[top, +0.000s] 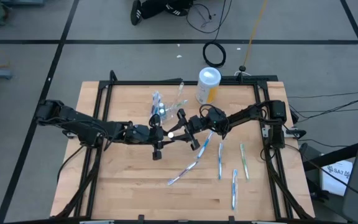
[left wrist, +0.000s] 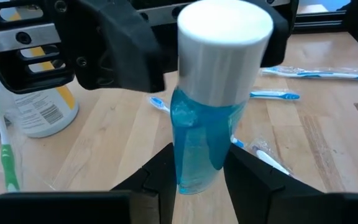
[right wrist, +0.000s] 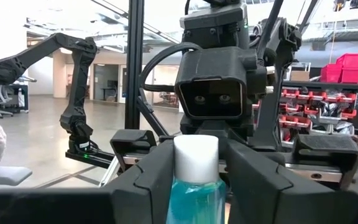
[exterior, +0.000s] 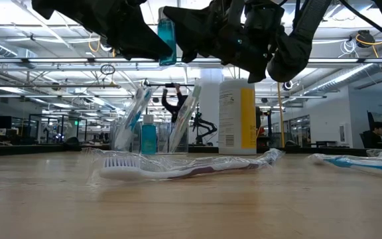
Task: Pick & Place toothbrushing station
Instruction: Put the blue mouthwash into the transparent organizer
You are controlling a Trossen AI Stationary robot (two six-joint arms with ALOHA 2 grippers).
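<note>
A small teal toothpaste tube (left wrist: pixel 204 130) with a white cap (left wrist: pixel 225 50) stands upright in the air between my two grippers, above the table's middle. My left gripper (top: pixel 165 134) comes from the left and is shut on it. My right gripper (top: pixel 185 126) comes from the right and is shut on it too. The clear plastic cup (exterior: pixel 154 129) stands on the table behind, with toothbrushes leaning in it and a teal tube (exterior: pixel 148 136) inside. Several wrapped toothbrushes (top: pixel 221 158) lie flat on the wood. My left gripper pinches the tube's lower teal body (left wrist: pixel 194 174) between its two fingers, coming at a downward slant from the table's left. The tube stands upright, cap up, lifted clear of the table. My right gripper pinches the tube at its white cap and upper body (right wrist: pixel 196 163) between its two fingers, coming level from the table's right, facing my left gripper.
The tall yellow canister (top: pixel 208 84) with a white lid stands at the far edge, right of the cup (top: pixel 166 107). A wrapped toothbrush (exterior: pixel 178 169) lies below the grippers, others (top: pixel 188 168) (top: pixel 244 160) (top: pixel 234 190) toward the near right. A black frame (top: pixel 98 124) borders the table.
</note>
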